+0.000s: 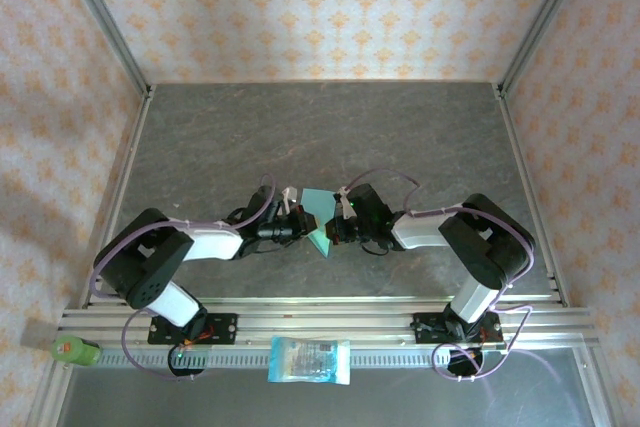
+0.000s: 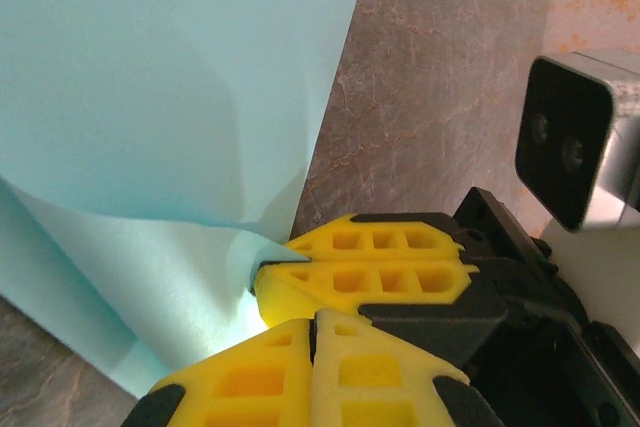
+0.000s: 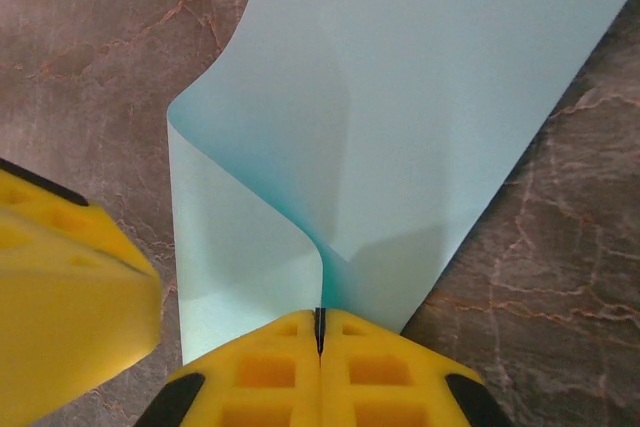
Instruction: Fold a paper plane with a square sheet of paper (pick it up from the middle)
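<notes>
From above, the thin light teal-blue square sheet of paper [image 1: 318, 209] is at the middle of the grey table [image 1: 400, 137]. Left wrist view: my left gripper [image 2: 312, 347] is squeezed closed beside it. Right wrist view: my right gripper [image 3: 320, 332] pinches its curled edge.

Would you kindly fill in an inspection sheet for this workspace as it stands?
Surface: grey marbled tabletop, no spills seen.
Job's things: light teal-blue paper sheet, softly curled, held at mid-table; no plane yet.
Clutter: blue-and-white printed plastic packet by the near rail; small green object at the near-left corner.
Grippers: right gripper, fingers shut on the paper; left gripper, fingers shut beside it, grip unclear.
Cables: purple cables looped loosely, no snag seen.
Surroundings: orange-patterned walls, aluminium frame posts.
</notes>
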Robot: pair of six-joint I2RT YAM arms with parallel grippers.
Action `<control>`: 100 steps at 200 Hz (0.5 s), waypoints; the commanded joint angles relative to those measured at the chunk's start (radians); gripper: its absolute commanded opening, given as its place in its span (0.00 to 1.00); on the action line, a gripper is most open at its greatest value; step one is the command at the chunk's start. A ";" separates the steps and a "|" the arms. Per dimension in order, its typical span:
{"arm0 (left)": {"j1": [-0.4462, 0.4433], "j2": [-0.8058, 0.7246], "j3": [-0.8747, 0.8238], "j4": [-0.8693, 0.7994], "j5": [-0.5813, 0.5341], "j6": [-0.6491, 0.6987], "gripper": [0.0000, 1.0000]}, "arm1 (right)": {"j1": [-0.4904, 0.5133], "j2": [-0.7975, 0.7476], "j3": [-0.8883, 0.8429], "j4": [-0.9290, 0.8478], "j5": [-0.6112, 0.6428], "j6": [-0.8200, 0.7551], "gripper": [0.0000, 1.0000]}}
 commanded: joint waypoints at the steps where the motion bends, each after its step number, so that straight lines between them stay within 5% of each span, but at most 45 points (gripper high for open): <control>1: -0.006 0.018 0.026 0.021 0.018 0.018 0.00 | -0.007 0.018 -0.005 -0.038 0.051 -0.004 0.01; 100: -0.002 0.081 0.017 -0.103 -0.051 0.076 0.00 | -0.006 0.022 -0.015 -0.040 0.053 0.000 0.00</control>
